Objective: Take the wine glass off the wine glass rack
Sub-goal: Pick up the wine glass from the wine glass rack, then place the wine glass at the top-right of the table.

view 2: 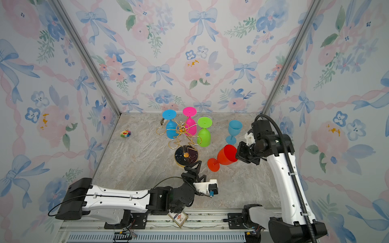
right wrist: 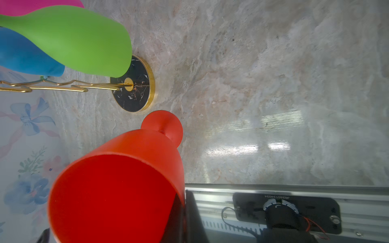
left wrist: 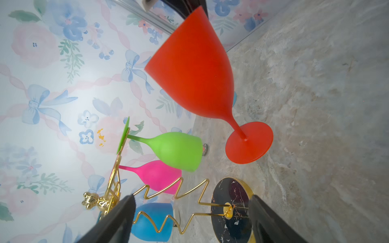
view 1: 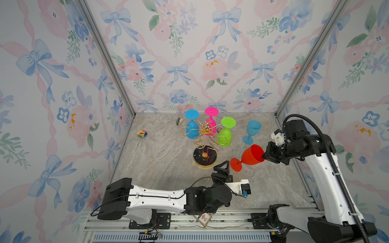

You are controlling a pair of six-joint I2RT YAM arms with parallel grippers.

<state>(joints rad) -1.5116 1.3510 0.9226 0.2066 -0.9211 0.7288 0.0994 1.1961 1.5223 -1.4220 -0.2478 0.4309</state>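
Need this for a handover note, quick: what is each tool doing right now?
Left tool: open, holding nothing.
Right tool: shut on the rim of the red wine glass.

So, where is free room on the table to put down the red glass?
Bare marble lies between the rack base and the flower toy, and between the red glass and the front rail. Crowded: behind that base, near the standing blue glass.
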